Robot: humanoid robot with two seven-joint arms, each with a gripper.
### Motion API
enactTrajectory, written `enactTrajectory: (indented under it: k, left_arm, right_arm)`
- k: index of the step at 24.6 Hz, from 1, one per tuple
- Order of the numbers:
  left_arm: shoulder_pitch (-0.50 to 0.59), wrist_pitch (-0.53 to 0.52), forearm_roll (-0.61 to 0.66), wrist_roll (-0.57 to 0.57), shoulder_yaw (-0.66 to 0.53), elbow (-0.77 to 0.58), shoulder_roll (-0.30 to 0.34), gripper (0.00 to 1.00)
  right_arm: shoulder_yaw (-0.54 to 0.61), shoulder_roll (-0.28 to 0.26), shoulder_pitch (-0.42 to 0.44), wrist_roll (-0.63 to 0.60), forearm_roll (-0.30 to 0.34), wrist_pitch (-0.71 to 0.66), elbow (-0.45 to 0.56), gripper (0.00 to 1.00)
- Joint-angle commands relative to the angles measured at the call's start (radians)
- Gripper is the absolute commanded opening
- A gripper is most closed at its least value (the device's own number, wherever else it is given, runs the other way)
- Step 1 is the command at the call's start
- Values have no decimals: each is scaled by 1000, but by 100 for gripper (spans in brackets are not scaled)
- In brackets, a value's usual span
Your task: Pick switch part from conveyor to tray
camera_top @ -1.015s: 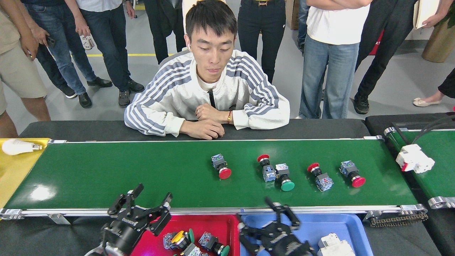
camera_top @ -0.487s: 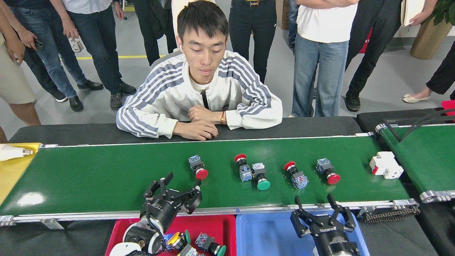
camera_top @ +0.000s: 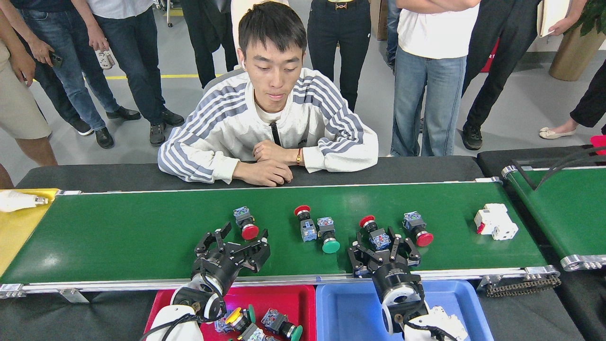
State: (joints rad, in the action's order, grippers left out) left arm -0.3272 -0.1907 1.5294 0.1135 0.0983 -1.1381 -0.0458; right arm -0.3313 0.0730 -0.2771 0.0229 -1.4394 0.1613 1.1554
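The right gripper (camera_top: 384, 247) is hanging wide open around a red-capped switch part (camera_top: 374, 232) on the glossy green conveyor (camera_top: 118, 241). The left gripper (camera_top: 233, 246) is also spreading wide, just below another red switch (camera_top: 245, 223). A white blocky part (camera_top: 495, 221) is lying further right. A red tray (camera_top: 289, 300) and a smooth blue tray (camera_top: 350, 312) are sitting beneath.

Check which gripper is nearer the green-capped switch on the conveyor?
Right, clearly. The right gripper sits just right of the green-capped switch, over a red-capped switch. The left gripper is farther off to its left, both open above the conveyor.
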Motion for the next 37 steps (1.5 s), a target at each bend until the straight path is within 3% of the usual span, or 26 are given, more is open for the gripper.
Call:
enactTrajectory:
  k: [1, 4, 9, 11, 12, 14, 18, 21, 23, 24, 26, 27, 34, 35, 37]
  left_arm:
    - [-30, 51, 3, -5, 1, 8, -3, 99]
    - [-62, 129, 3, -9, 6, 58, -3, 94]
    - [-90, 234, -2, -14, 12, 127, -5, 38]
    - [-90, 235, -9, -15, 8, 126, -5, 25]
    - [-89, 234, -9, -20, 9, 120, -5, 20]
    - [-76, 214, -6, -60, 20, 97, -3, 13]
    - [54, 17, -3, -58, 46, -104, 10, 11]
    - [241, -202, 0, -48, 41, -342, 56, 16]
    - [352, -314, -5, -29, 35, -451, 103, 31]
    - [407, -348, -3, -28, 35, -496, 113, 46]
    - [487, -372, -5, -28, 35, -557, 119, 86]
    - [511, -375, -5, -32, 35, -568, 119, 99]
    - [533, -339, -8, -35, 1, -569, 109, 100]
    - [534, -297, -8, -35, -25, -571, 104, 100]
    - [536, -115, -9, -38, -78, -571, 95, 100]
  right_arm:
    - [2, -7, -5, -11, 1, -19, 30, 2]
    - [-25, -9, 58, -9, 1, -124, 135, 2]
    - [-83, -12, 210, -1, -6, -459, 346, 4]
    - [-132, -16, 228, -11, -6, -553, 357, 62]
    - [-156, -5, 229, -11, -6, -562, 354, 100]
    - [-196, 7, 231, -11, -4, -560, 346, 100]
    - [-190, 5, 234, -8, 1, -559, 348, 100]
    - [-66, -2, 256, -12, 7, -530, 397, 100]
    - [80, -1, 334, -20, 17, -497, 423, 100]
    - [166, 5, 380, -40, 22, -483, 441, 100]
    - [328, 10, 447, -110, 27, -410, 460, 99]
    - [376, 11, 475, -139, 27, -368, 460, 99]
    - [397, 1, 486, -146, 28, -292, 454, 99]
    - [397, 4, 478, -143, 27, -286, 454, 99]
    - [397, -4, 440, -118, 24, -237, 449, 99]
